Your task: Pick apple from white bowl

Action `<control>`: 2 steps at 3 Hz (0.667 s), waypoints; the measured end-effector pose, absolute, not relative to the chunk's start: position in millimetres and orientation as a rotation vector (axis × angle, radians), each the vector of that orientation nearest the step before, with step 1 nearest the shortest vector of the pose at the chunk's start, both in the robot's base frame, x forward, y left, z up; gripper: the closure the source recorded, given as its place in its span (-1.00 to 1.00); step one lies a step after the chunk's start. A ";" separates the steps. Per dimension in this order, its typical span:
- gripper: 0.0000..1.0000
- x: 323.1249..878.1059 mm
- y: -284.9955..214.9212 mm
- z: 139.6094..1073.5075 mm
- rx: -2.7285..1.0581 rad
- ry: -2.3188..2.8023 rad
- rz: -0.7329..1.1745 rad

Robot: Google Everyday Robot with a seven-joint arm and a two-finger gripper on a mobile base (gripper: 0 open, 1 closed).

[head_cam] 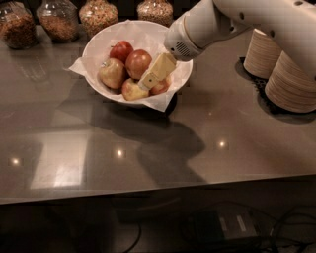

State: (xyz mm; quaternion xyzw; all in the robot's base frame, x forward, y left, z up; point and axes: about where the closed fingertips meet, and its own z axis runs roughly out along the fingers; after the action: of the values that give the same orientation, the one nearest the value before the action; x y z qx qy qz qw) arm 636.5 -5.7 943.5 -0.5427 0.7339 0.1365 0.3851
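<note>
The white bowl (98,47), lined with white paper, stands at the back of the counter. It holds several apples. The largest one, the dull red apple (138,63) with an orange blush, sits in the middle. A smaller deep-red apple (120,50) lies behind it and a pale yellowish apple (111,73) to its left. My gripper (149,79) reaches in from the upper right. Its cream-coloured fingers hang over the bowl's right side, just right of the big apple and above the front apples. It holds nothing.
Several glass jars (98,13) of dry goods line the back edge behind the bowl. Stacks of beige disposable bowls (291,81) stand on a dark mat at the right. Cables and a box lie on the floor below the counter's front edge.
</note>
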 end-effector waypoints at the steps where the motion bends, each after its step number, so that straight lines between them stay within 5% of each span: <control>1: -1.00 643.8 13.0 937.5 -1.390 1.832 0.416; 2: -1.00 648.9 24.6 930.8 -1.393 1.807 0.467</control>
State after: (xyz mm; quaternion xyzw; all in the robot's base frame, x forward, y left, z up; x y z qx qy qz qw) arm 648.9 24.6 930.8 -0.5493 0.7128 0.1843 0.3952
